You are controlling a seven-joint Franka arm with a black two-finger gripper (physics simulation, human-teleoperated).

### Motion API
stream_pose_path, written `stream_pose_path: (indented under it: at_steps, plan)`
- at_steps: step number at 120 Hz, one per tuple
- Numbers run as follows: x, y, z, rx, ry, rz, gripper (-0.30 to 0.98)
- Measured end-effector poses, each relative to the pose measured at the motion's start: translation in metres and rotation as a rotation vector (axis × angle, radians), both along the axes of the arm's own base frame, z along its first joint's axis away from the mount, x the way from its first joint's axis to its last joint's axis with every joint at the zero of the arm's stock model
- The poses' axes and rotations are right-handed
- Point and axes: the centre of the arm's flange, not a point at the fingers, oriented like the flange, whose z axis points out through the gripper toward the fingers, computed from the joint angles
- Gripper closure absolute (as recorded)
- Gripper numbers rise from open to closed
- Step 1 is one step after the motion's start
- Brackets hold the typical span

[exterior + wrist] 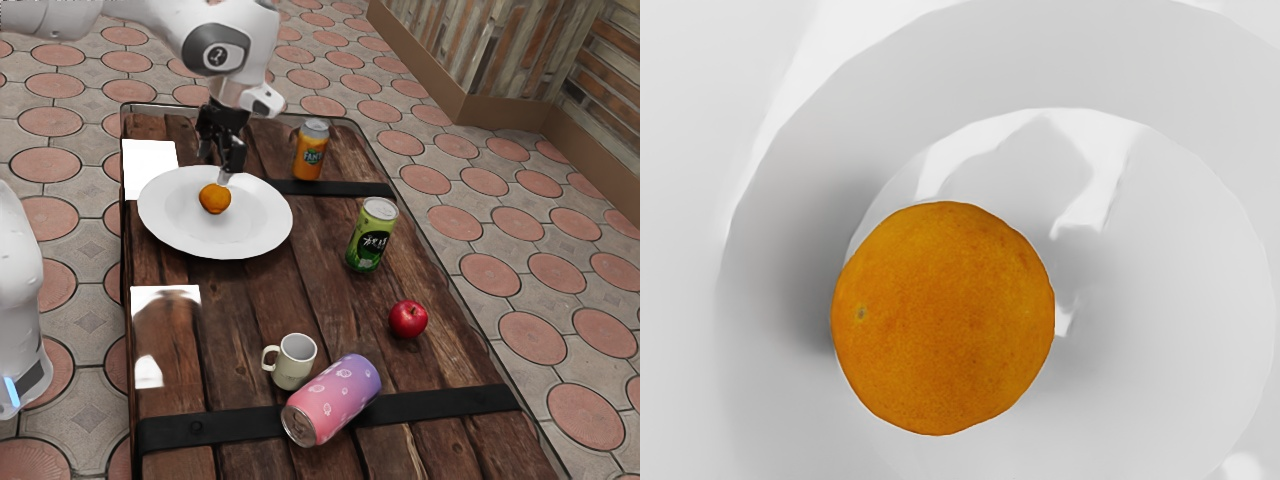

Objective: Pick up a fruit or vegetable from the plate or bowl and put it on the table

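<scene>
Orange drink can seen upright near upright green can. Red apple seen near green can. Pink-and-purple can seen on side, just beside upright cream mug. Floor patterned with reddish discs.

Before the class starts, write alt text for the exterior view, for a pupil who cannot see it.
A robot gripper is above an orange on a white plate on a wooden table. Also there: a mug, a red apple, an orange can and green can upright, and a pink-purple can on its side.
</scene>
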Motion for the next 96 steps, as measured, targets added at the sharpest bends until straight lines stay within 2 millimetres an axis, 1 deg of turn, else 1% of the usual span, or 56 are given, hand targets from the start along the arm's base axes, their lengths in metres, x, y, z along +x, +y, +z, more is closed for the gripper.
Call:
stream_pose_path:
  at_steps: [6, 22, 49, 66, 81, 96]
  plan:
    - [0.0, 0.005, -0.009, -0.009, 0.007, 0.021, 0.0]
    - [0.008, 0.014, -0.025, -0.016, 0.009, 0.051, 0.0]
    - [0.018, 0.014, -0.041, -0.026, 0.005, 0.074, 0.0]
    - [0.025, 0.016, -0.056, -0.043, 0.012, 0.095, 0.0]
    - [0.024, 0.025, -0.066, -0.052, 0.019, 0.126, 0.0]
    - [0.024, 0.025, -0.076, -0.06, 0.024, 0.139, 0.0]
